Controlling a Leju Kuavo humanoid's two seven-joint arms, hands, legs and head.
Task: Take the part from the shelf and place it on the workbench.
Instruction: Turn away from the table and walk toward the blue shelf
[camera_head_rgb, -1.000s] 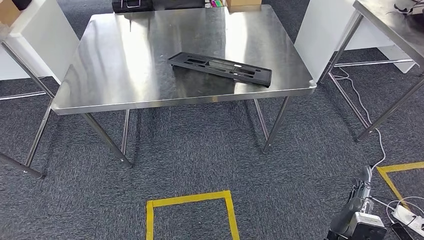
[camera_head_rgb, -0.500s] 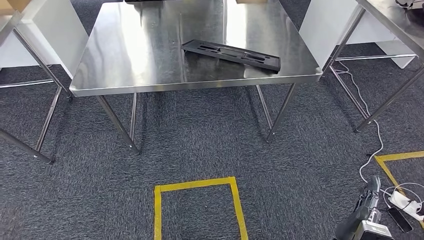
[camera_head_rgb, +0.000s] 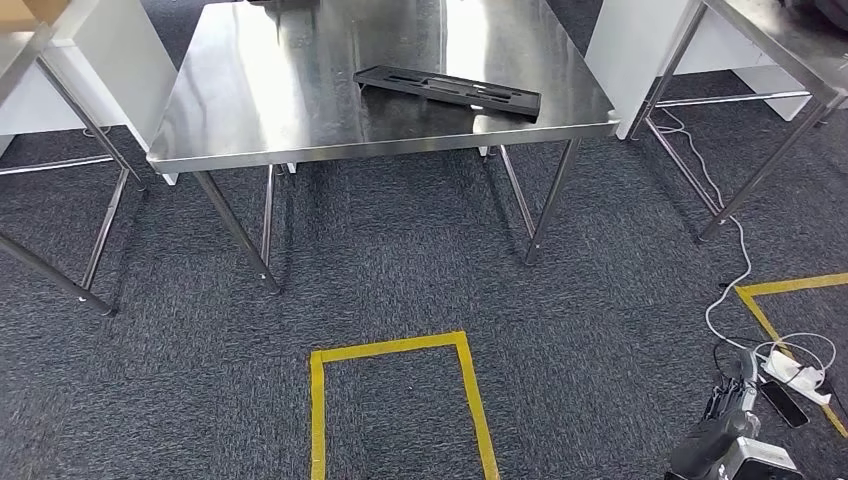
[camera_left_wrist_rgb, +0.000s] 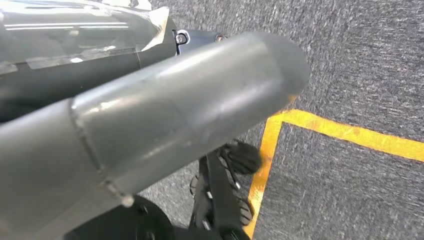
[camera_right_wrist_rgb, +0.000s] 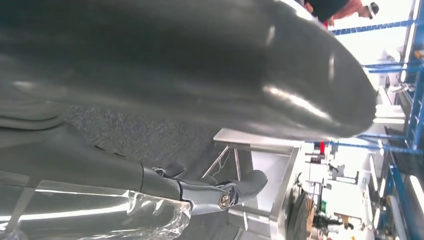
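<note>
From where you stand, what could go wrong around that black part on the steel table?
The black part lies close to the near right edge of the workbench, so a bump to the table could tip it off. White cables and a power strip lie on the carpet to the right, near the right hand; stepping that way risks a snag or trip.

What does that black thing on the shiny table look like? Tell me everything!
The part is a long, flat black piece, like a thin plastic frame, with narrow slots cut along its length. It lies flat on the steel table, toward the right side and near the front edge, turned a bit slantwise. The shiny top mirrors it faintly. Only the table touches it; no hand is near it.
</note>
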